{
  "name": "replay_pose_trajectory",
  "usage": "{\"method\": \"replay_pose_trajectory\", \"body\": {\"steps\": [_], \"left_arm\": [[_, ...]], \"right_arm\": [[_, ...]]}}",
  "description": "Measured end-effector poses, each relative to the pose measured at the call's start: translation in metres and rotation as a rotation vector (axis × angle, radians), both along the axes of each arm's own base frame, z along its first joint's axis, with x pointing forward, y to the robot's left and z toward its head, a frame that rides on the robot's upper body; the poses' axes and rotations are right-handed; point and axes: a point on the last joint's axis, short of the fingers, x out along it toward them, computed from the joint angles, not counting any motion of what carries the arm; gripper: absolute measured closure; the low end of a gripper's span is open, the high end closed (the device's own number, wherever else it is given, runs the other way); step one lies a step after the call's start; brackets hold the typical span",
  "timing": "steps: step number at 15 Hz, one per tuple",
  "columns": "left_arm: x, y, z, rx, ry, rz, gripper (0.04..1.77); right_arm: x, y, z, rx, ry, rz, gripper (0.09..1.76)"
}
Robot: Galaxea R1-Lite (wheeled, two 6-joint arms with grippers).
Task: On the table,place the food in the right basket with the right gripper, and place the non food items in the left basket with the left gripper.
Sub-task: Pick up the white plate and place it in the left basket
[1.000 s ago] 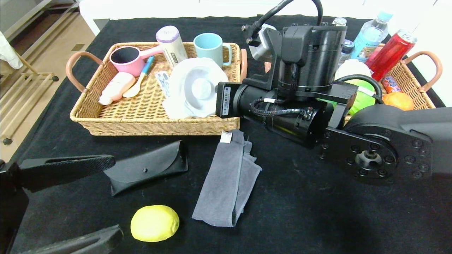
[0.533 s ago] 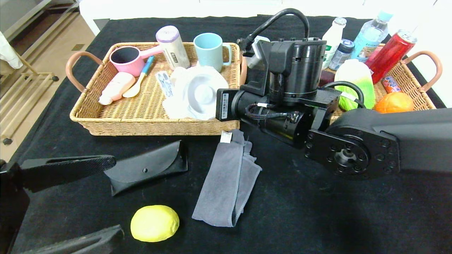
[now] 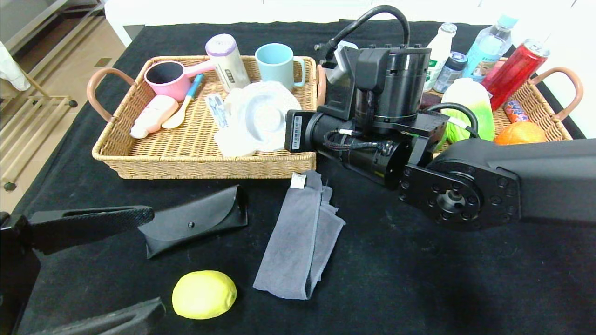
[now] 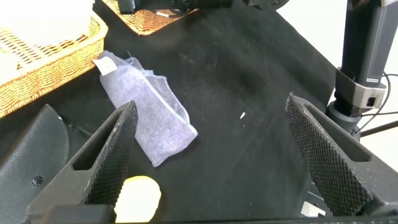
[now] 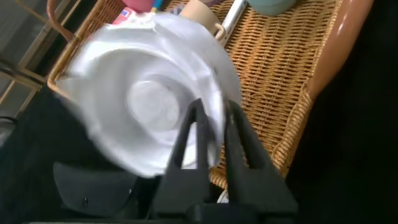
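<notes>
My right gripper [image 5: 214, 109] is over the near right corner of the left basket [image 3: 186, 163], with its fingers closed on the rim of a white plate [image 3: 265, 116], which tilts over the basket and also shows in the right wrist view [image 5: 143, 106]. My left gripper [image 4: 211, 109] is open and empty, low at the front left. On the black cloth lie a yellow lemon [image 3: 204, 294], a grey cloth [image 3: 300, 237] and a black glasses case [image 3: 195, 223]. The lemon [image 4: 138, 198] sits beside one left finger.
The left basket holds a pink pot [image 3: 167, 79], a teal mug [image 3: 278, 63], a white bottle, a spoon and a tube. The right basket [image 3: 540, 111] holds a red can [image 3: 514, 70], bottles, a green and white cabbage and an orange [image 3: 520, 132]. My right arm [image 3: 465, 186] spans the middle.
My right arm has shifted a little to the left and the white plate has moved and tilted with it. The left gripper and the loose items have not moved.
</notes>
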Motion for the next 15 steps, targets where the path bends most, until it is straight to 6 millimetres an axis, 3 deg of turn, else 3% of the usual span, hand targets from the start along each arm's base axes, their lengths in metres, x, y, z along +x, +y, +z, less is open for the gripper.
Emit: {"method": "replay_pose_trajectory", "body": {"steps": [3, 6, 11, 15], "left_arm": [[0.0, 0.0, 0.0, 0.001, 0.001, 0.0, 0.09], [0.0, 0.0, 0.0, 0.001, 0.002, 0.0, 0.09], [0.0, 0.0, 0.0, 0.001, 0.002, -0.001, 0.09], [0.0, 0.0, -0.001, 0.002, 0.002, -0.002, 0.09]], "right_arm": [[0.001, 0.0, -0.002, -0.003, 0.003, -0.003, 1.06], [0.002, 0.0, -0.004, -0.007, 0.006, -0.003, 0.77], [-0.001, -0.001, -0.003, -0.015, 0.001, -0.051, 0.47], [-0.02, -0.007, 0.001, -0.062, -0.007, -0.03, 0.34]]}}
